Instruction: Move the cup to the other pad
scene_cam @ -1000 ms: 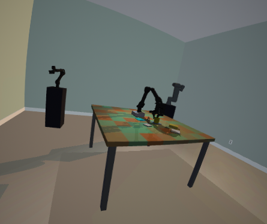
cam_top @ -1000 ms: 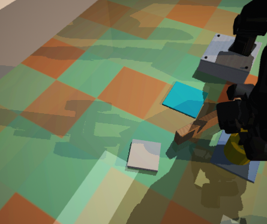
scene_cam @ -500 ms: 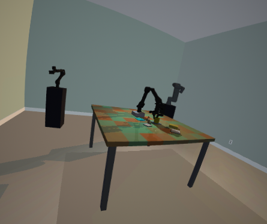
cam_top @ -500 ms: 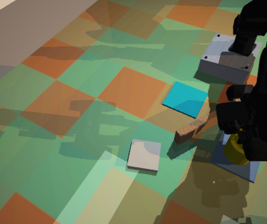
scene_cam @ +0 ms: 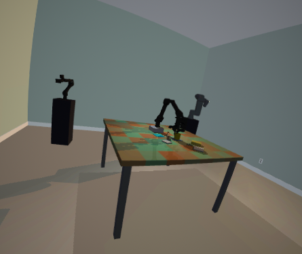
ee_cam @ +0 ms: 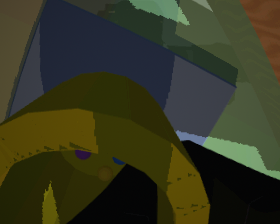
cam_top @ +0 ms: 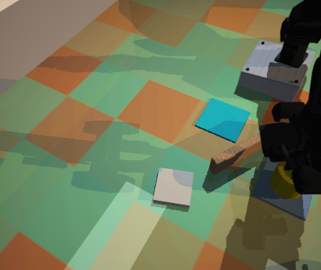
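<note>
The yellow cup [cam_top: 283, 185] [scene_cam: 177, 136] [ee_cam: 185, 185] stands on a blue-grey pad [cam_top: 298, 206] [ee_cam: 104, 46] at the right of the table. In the wrist view, marbles [ee_cam: 83, 155] show as small dark spots inside it. My gripper [cam_top: 288, 171] [ee_cam: 165, 152] is down at the cup, with one finger inside the rim and one outside, shut on the cup's wall. A cyan pad [cam_top: 223, 119] [scene_cam: 157, 134] lies further back, beyond a wooden bar. A pale grey pad [cam_top: 173, 186] lies to the left of the cup.
A wooden bar [cam_top: 233, 153] lies between the cup's pad and the cyan pad, close to the gripper. The arm's grey base block [cam_top: 265, 77] stands behind the cyan pad. More small objects [scene_cam: 197, 145] lie near the table's right edge.
</note>
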Robot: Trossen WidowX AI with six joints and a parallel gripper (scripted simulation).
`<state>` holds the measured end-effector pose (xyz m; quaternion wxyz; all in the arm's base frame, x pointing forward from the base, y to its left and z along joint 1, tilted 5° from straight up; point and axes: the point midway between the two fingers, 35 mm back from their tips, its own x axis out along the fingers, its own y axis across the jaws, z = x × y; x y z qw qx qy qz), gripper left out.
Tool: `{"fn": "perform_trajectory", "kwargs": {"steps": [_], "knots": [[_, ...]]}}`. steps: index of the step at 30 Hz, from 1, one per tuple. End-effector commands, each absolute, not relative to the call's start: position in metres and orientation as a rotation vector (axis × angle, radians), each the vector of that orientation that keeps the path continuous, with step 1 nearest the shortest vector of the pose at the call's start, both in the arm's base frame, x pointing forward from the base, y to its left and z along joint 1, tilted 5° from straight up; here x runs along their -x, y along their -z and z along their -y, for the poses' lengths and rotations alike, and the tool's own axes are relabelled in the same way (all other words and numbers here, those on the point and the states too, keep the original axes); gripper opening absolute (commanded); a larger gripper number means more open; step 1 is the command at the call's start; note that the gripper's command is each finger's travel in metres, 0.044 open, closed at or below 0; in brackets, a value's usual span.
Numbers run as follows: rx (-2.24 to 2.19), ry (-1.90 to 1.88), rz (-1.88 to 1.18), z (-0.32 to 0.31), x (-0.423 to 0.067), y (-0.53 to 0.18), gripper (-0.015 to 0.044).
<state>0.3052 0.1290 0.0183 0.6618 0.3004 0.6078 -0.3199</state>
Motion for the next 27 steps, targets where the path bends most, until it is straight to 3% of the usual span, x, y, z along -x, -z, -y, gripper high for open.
{"fn": "perform_trajectory", "kwargs": {"steps": [1, 27], "knots": [[-0.680, 0.723, -1.374, -0.129, -0.305, -0.019, 0.0000], [-0.667, 0.724, -1.384, -0.133, -0.295, -0.086, 0.0000]]}}
